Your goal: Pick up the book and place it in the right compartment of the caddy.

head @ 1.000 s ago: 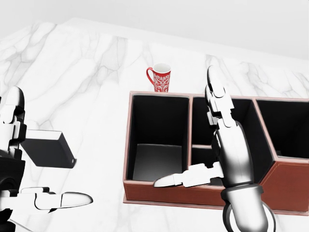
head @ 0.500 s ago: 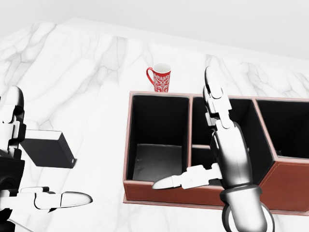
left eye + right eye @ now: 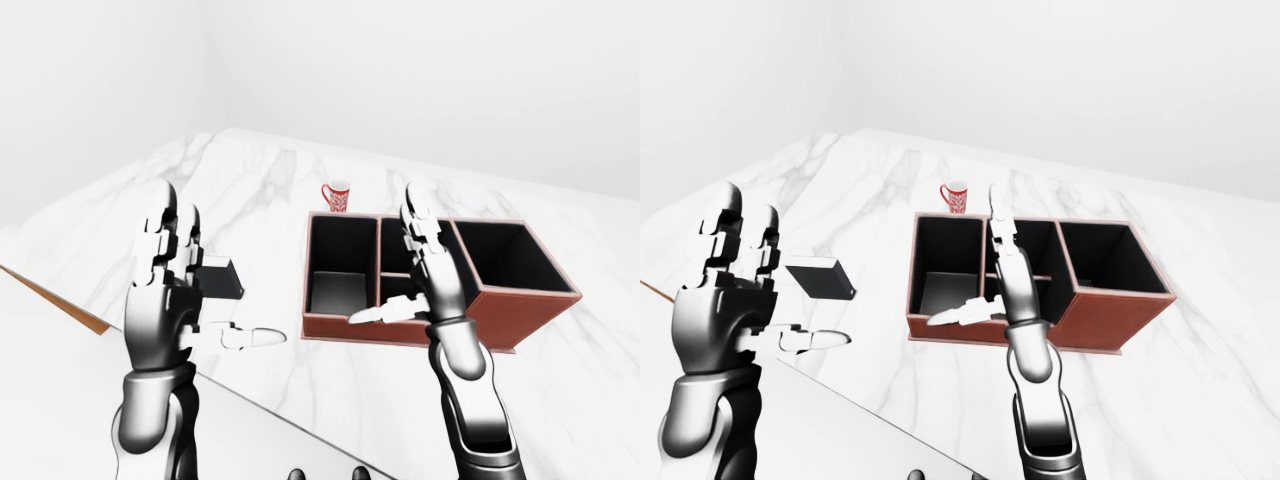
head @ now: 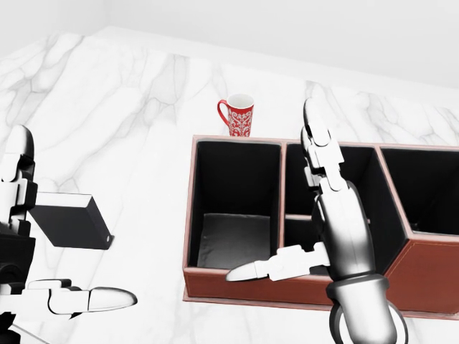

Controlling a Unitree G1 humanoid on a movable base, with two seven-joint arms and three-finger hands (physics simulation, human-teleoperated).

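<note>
Book (image 3: 820, 277): dark, upright on the marble table (image 3: 890, 180), just beyond the spread fingers of my left hand (image 3: 725, 300), not yet touched; I judge the hand is held open and upright beside it to line up a grasp. Caddy (image 3: 520, 310): brown, four black compartments, its right one empty and well to the right of my right hand (image 3: 425, 285), which hangs open over the middle section, thumb out, holding nothing. Red patterned mug (image 4: 237, 115): beyond the caddy's left compartment, clear of both hands.
</note>
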